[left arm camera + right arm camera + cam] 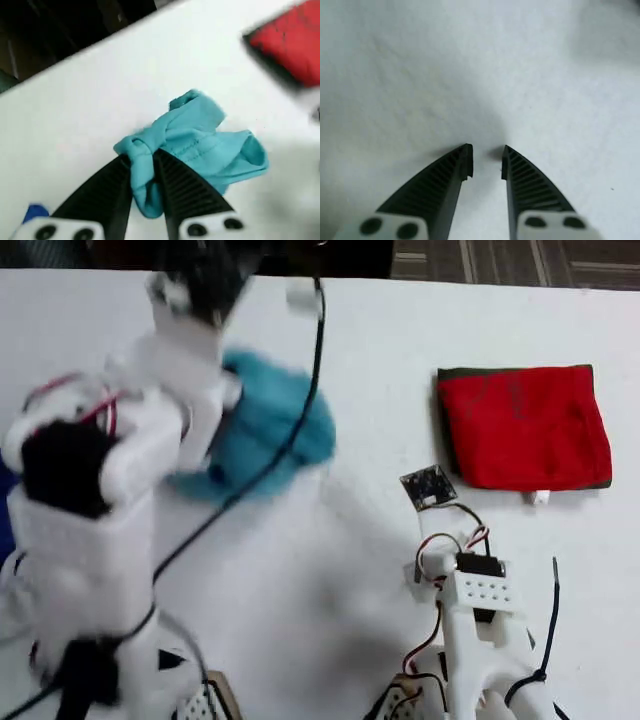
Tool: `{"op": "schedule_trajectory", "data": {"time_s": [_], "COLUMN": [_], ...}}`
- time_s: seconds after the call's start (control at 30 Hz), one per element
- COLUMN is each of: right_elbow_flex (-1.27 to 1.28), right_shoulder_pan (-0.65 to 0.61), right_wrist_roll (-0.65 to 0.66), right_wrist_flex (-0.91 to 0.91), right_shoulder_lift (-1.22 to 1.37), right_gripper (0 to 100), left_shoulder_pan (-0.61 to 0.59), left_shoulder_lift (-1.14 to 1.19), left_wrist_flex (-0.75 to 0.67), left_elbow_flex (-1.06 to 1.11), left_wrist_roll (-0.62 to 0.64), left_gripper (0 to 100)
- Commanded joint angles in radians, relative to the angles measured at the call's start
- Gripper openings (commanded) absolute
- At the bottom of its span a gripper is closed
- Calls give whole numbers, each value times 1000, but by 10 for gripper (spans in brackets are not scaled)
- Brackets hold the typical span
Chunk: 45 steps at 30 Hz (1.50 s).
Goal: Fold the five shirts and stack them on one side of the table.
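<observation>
left gripper (pixel 141 159) pinching bunched teal shirt (pixel 210 145); right gripper (pixel 486 150) slightly spread above table (pixel 420 60).

Soft, even light falls from above on the white table (pixel 400 330), which is bright but shows no hard glare. In the high view a broad, faint shadow lies on the table between the arms, and the left arm (pixel 90 490) and the teal shirt (pixel 270 425) beside it are smeared with blur. In the left wrist view the red shirt (pixel 292 42) is streaked and soft — the room beyond the table is dark. In the right wrist view a small dim shadow sits at the right gripper (pixel 486 160) tips.
</observation>
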Motion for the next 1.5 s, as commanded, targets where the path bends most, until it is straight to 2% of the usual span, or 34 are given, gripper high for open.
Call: {"op": "schedule_trajectory", "data": {"time_s": [0.0, 0.1, 0.23, 0.37, 0.5, 0.63, 0.73, 0.87, 1.07, 1.4, 1.47], "right_elbow_flex": [0, 0, -17, -123, -336, -566, -750, -1019, -1395, -1820, -1886], "right_shoulder_pan": [2, 2, 1, -7, -8, -73, -148, -231, -380, -552, -585], "right_wrist_roll": [-5, -6, -6, -5, -5, -5, -29, -138, -218, -221, -253], "right_wrist_flex": [-19, -18, -12, 102, 263, 390, 460, 522, 644, 667, 661], "right_shoulder_lift": [-18, -19, -25, -18, -15, 2, 87, 294, 638, 1018, 1098], "right_gripper": [104, 104, 107, 108, 109, 109, 109, 111, 180, 180, 182], "left_shoulder_pan": [11, -68, -336, -615, -779, -816, -816, -815, -818, -819, -819], "left_shoulder_lift": [-230, -371, -532, -624, -635, -635, -635, -640, -640, -640, -640], "left_wrist_flex": [12, -23, -149, -278, -330, -330, -330, -330, -328, -308, -308], "left_elbow_flex": [481, 773, 1063, 1264, 1371, 1411, 1423, 1425, 1426, 1426, 1426], "left_wrist_roll": [-153, -327, -486, -626, -692, -684, -632, -614, -614, -612, -611], "left_gripper": [26, 26, 26, 26, 26, 26, 26, 26, 26, 26, 26]}}
